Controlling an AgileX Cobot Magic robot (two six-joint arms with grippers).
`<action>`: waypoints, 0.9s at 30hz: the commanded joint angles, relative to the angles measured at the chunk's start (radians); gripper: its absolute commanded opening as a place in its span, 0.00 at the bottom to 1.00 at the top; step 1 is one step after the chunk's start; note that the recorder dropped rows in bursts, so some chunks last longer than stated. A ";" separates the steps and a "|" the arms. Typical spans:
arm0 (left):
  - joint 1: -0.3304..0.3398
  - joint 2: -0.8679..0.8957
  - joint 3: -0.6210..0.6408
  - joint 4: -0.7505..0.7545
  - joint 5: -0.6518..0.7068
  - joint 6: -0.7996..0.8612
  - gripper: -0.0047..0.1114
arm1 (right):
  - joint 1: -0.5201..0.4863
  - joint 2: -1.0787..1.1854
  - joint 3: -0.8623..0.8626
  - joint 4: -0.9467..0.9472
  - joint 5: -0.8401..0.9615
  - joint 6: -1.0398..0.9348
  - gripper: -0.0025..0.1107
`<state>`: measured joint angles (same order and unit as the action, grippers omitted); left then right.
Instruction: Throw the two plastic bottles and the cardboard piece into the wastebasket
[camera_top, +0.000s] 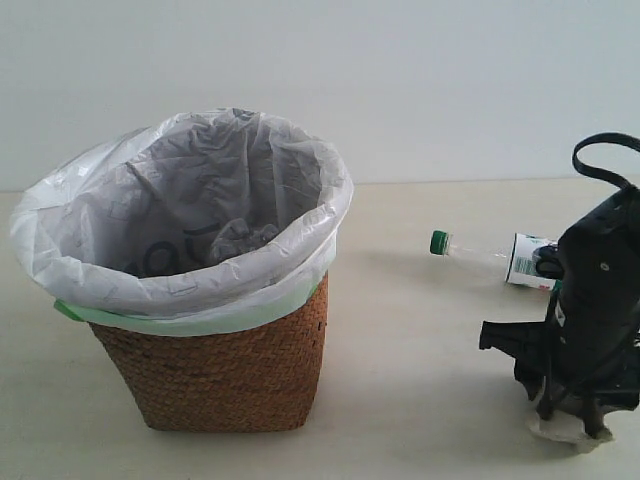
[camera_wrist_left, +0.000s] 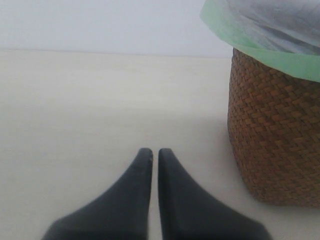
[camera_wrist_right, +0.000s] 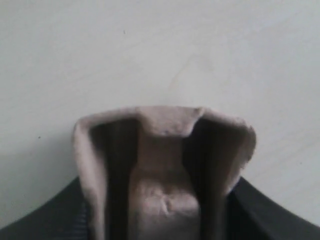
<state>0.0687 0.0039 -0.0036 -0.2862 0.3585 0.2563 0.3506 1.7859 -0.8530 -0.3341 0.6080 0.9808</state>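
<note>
Even, soft daylight; faint shadows on table (camera_top: 420, 380); wrist views slightly blurred, fingers (camera_wrist_left: 131, 200) unfocused.

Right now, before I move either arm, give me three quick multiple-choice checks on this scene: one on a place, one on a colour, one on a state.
1. Where is the bottle?
A. lying on the table, right of the basket
B. inside the basket
C. standing upright left of the basket

2. What colour is the bottle's cap?
A. black
B. green
C. yellow

3. How do the left jaws stand?
A. spread wide
B. clamped on a bottle
C. together, holding nothing

Answers:
1 A: the exterior view shows it on its side on the table, right of the basket.
2 B: the cap at the bottle's near end is plainly green.
3 C: the left wrist view shows them almost touching over bare table, with nothing between.
</note>
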 joint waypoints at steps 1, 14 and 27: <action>0.003 -0.004 0.004 0.003 0.001 0.005 0.07 | -0.003 0.022 0.003 -0.048 -0.030 0.004 0.26; 0.003 -0.004 0.004 0.003 0.001 0.005 0.07 | -0.005 -0.165 -0.180 -0.072 0.171 -0.209 0.02; 0.003 -0.004 0.004 0.003 0.001 0.005 0.07 | -0.004 -0.347 -0.268 -0.216 0.300 -0.277 0.02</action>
<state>0.0687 0.0039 -0.0036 -0.2862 0.3585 0.2563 0.3506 1.4539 -1.1148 -0.4945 0.8714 0.7004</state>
